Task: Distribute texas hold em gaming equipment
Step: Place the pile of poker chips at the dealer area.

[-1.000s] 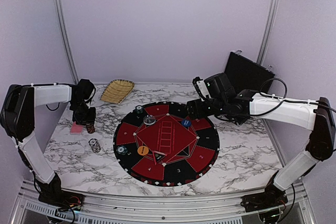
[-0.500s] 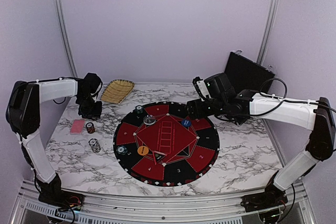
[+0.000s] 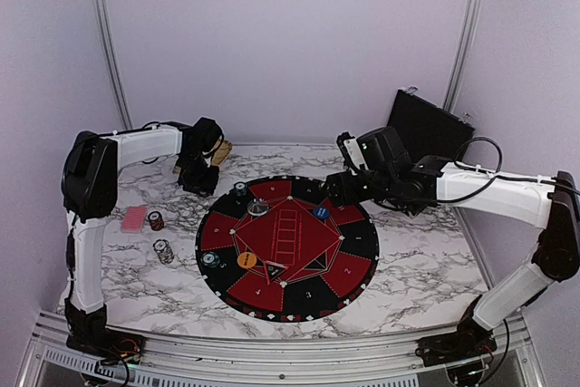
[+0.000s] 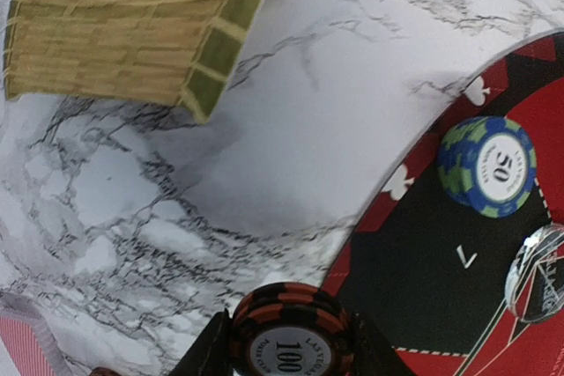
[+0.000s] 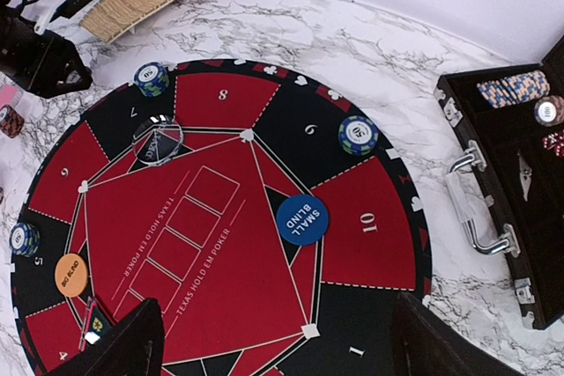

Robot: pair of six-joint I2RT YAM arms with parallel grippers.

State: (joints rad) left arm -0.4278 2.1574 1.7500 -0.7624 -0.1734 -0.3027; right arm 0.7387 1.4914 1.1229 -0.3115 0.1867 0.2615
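Left of the round red-and-black mat (image 3: 288,233) we count two small loose poker-chip stacks (image 3: 163,250) and one pink-backed card deck (image 3: 133,218): undealt supply, we reckon. On the mat: three blue-green chip stacks (image 5: 358,134), one per seat, plus one orange disc (image 5: 70,275), one blue disc (image 5: 301,219), one clear disc (image 5: 159,140). At the mat's far-left rim the left gripper (image 4: 289,354) clamps an orange-and-black 100 chip stack (image 4: 291,310), probably bound for an unfilled seat. The right gripper (image 3: 335,189) hangs over the mat's far-right side, jaws wide, empty.

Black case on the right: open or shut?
Open. In the right wrist view the case lies with its inside exposed, and a row of chips sits in it.
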